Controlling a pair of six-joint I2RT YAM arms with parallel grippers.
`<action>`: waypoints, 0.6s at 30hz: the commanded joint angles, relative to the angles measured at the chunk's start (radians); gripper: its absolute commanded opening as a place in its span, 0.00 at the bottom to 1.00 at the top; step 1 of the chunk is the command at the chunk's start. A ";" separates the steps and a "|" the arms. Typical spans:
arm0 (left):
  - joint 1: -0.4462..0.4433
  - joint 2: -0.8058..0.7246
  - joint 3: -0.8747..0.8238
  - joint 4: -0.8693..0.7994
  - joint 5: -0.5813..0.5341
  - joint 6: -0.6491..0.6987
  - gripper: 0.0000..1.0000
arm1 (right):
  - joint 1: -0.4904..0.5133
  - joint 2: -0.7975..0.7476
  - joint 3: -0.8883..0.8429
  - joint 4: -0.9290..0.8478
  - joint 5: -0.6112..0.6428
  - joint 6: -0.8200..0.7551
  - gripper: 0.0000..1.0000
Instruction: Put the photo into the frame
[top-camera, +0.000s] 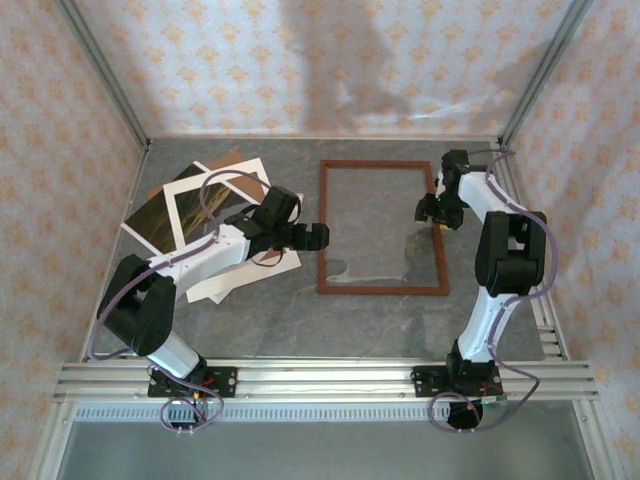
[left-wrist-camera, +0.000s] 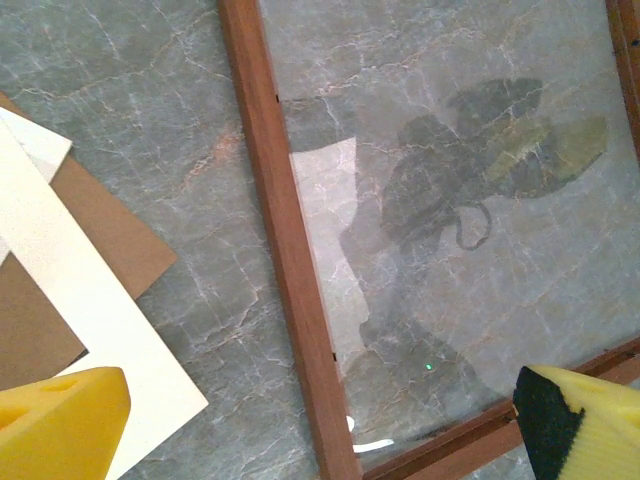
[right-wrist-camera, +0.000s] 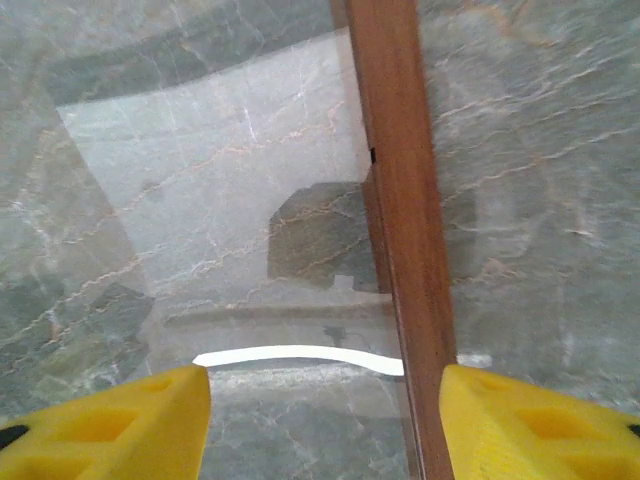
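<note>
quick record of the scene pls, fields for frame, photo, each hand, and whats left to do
frame: flat on the table, right of centre, no photo inside
photo: left of the frame, piled with the white mat and brown backing board
left hand: open, over the frame's left rail, holding nothing
right hand: open, astride the frame's right rail, not gripping it
left to do: photo not yet in the frame
</note>
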 joint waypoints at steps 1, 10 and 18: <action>-0.005 -0.051 -0.008 -0.026 -0.052 0.019 1.00 | -0.001 -0.094 -0.047 0.016 0.031 0.035 0.65; 0.018 -0.080 -0.023 -0.056 -0.166 -0.014 1.00 | 0.179 -0.259 -0.274 0.161 0.030 0.168 0.74; 0.227 -0.204 -0.104 -0.139 -0.356 -0.077 1.00 | 0.595 -0.176 -0.191 0.429 0.027 0.231 0.84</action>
